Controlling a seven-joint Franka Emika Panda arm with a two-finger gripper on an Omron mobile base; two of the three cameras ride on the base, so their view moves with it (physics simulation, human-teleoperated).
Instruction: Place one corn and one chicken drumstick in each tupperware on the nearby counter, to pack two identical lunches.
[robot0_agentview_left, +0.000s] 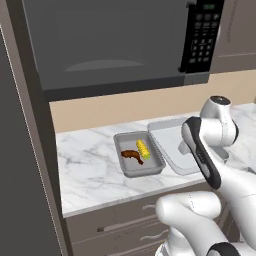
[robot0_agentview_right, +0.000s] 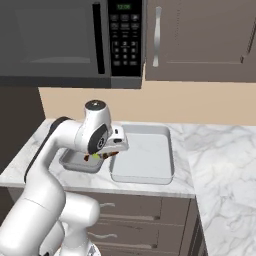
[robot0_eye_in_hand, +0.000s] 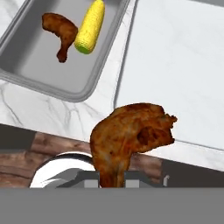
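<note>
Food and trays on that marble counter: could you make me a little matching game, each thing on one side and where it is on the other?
Things:
1. corn
2. drumstick in the gripper
3. larger pale tray
4. second drumstick

Places or states:
A. holds no food
B. lies in the smaller grey tray, brown, beside the yellow cob
C. held in the air above the counter's front edge
D. lies in the smaller grey tray, yellow

Pairs: 1-D, 2-C, 3-A, 4-B
</note>
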